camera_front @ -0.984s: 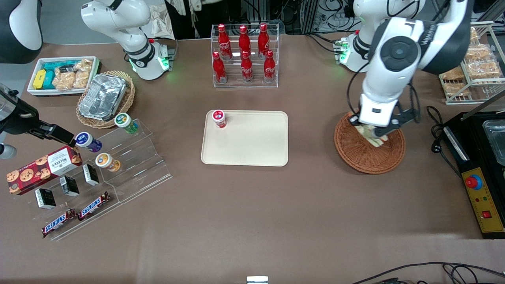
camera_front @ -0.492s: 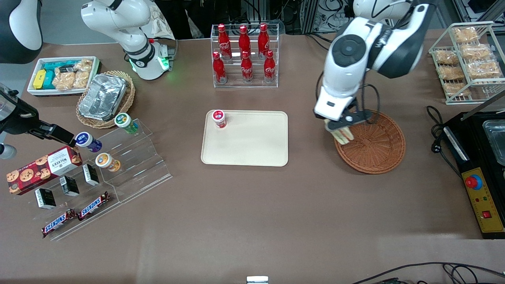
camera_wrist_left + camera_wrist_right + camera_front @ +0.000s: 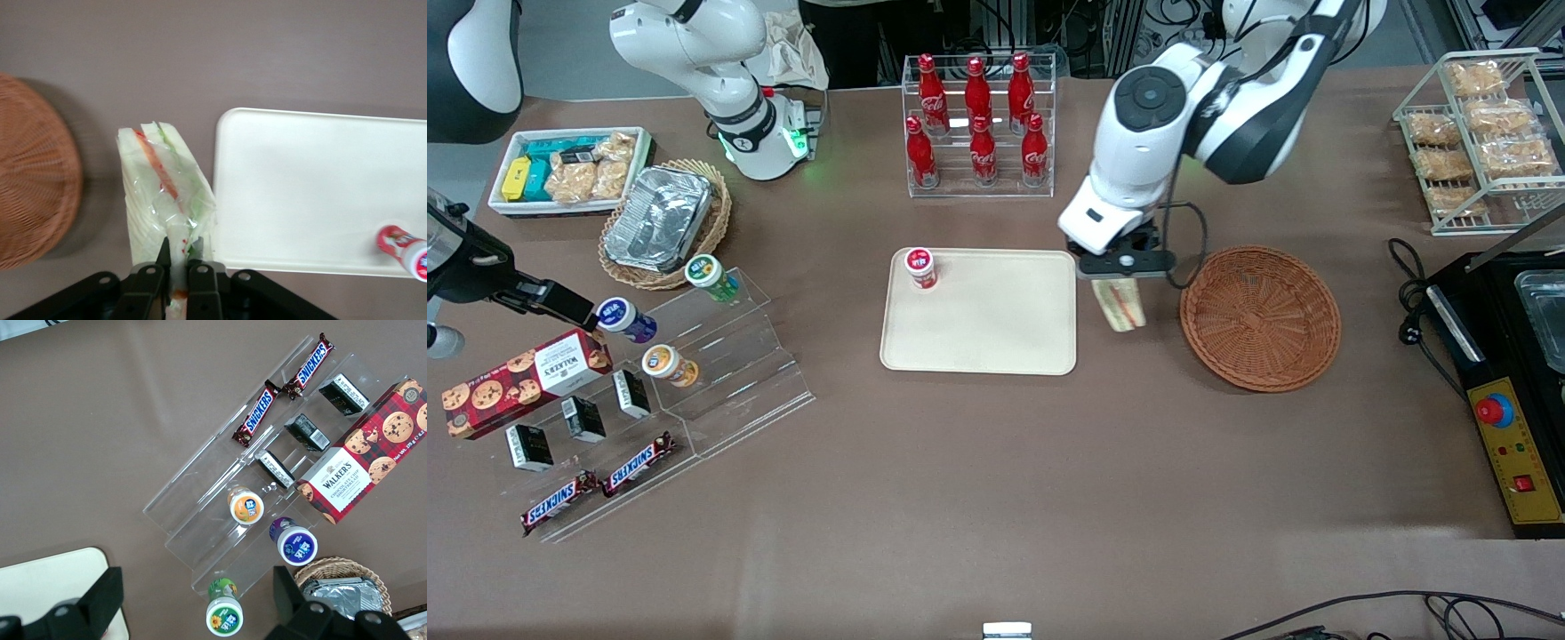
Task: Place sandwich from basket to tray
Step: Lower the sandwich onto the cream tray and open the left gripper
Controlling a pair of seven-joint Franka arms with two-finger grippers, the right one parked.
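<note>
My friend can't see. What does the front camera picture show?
The gripper holds a sandwich above the table, between a brown basket and a cream tray. A small red-capped bottle stands on the tray.

My left arm reaches from its base out over table, elbow high, forearm angled down toward front camera. Wrist points straight down. My gripper (image 3: 1122, 277) hangs above table surface, in gap between tray (image 3: 978, 356) and basket (image 3: 1261, 318). Fingers (image 3: 155, 279) stand close together, pinching sandwich (image 3: 1122, 304) by one end; wedge hangs below fingertips, clear of table, beside tray rim.
</note>
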